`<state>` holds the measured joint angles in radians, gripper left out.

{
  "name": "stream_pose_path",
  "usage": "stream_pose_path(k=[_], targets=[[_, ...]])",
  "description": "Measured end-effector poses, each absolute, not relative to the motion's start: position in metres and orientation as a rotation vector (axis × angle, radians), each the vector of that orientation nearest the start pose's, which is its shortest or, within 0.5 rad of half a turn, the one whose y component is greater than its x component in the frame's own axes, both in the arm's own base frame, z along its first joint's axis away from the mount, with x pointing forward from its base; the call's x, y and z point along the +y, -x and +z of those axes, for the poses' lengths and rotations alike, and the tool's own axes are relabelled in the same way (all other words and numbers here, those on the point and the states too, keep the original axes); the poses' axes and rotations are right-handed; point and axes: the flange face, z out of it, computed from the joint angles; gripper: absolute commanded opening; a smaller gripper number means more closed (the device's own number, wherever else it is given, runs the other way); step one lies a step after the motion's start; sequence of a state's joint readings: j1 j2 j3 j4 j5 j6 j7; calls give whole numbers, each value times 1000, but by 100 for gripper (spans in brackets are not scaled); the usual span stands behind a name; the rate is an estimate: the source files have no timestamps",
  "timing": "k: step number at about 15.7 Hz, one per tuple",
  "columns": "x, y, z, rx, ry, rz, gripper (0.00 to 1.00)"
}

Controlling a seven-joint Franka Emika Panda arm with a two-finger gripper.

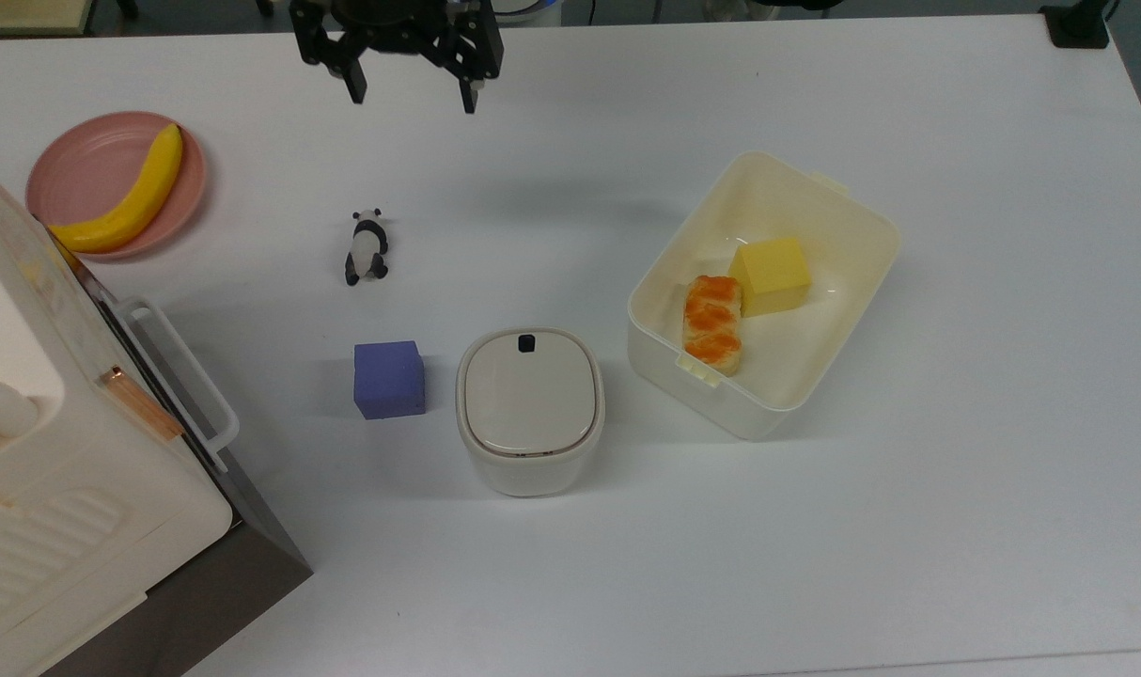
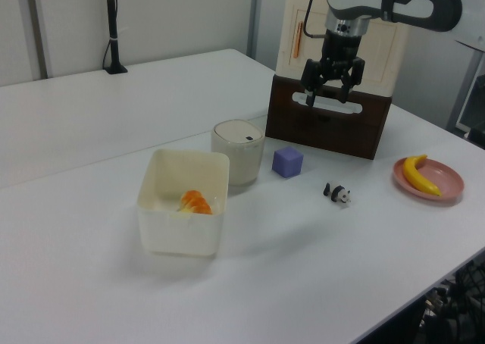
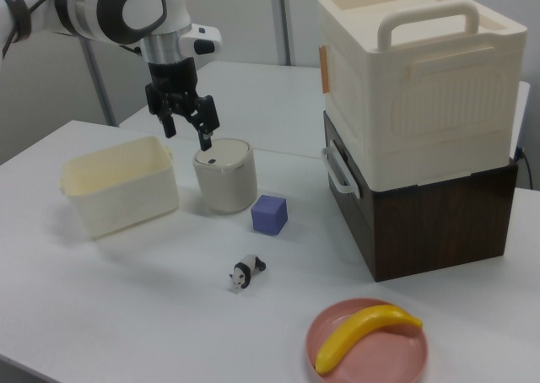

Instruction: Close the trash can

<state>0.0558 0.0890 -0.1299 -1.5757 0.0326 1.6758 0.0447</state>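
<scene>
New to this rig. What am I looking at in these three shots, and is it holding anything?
One robot arm, filmed by three cameras: one from above, two from opposite sides of the white table. Its black two-finger tool hangs open and empty above the table. Below sits a small cream trash can with a flat beige lid, lid down. Around it: a purple cube, a toy panda, a cream food container with a yellow block and an orange-glazed pastry, a banana on a pink plate, and a big cream appliance.
</scene>
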Motion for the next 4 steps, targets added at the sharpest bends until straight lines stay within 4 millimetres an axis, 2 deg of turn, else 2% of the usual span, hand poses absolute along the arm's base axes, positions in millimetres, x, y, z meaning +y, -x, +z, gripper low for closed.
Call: stream_pose_path(k=[4], targets=[[-40,-587,577,180,3161,-4,100]])
